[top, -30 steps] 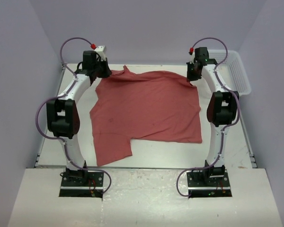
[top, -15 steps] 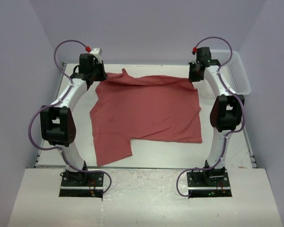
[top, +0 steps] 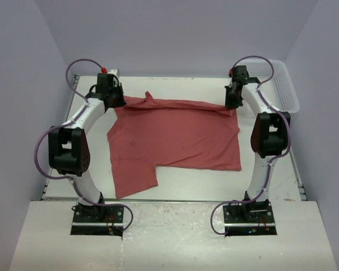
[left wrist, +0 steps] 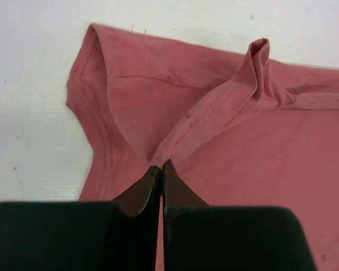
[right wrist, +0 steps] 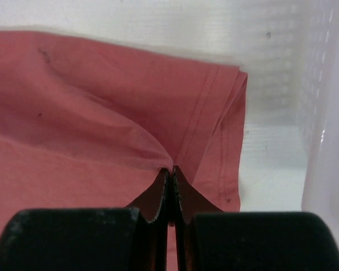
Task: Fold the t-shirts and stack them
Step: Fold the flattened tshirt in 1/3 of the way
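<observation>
top view: one brick-red t-shirt (top: 175,138) lies spread over the middle of the desk (top: 271,180), one sleeve trailing toward the near-left corner, its far edge drawn into a taut ridge between the two pincers. left pincer (top: 114,100) sits by the far-left corner, right pincer (top: 230,101) toward the far-right corner, just beside the white mesh basket (top: 285,84). left arm (top: 73,147) and right arm (top: 268,135) are both stretched far out from their bases, elbows bowed outward, wrists tipped down at the cloth. left wrist view: left pincer (left wrist: 161,169) has its jaws together, clamped on a pinch of t-shirt (left wrist: 243,158) at a stitched seam, with a small peak of fabric standing up beyond it and bare desk (left wrist: 34,84) to the left. right wrist view: right pincer (right wrist: 171,172) is likewise closed on a fold of t-shirt (right wrist: 73,113) close to its hemmed corner, with the basket (right wrist: 327,113) wall on the right. my read: first fold, grasp done, fold itself not yet laid; no stack anywhere in view. next move likely needs both arms to lay down the far edge, already brought over toward the near side, and let go, keeping the span taut and level, grips closed until the cloth is down. risk: thin fabric slipping out, or the loose sleeve bunching under the fold.
</observation>
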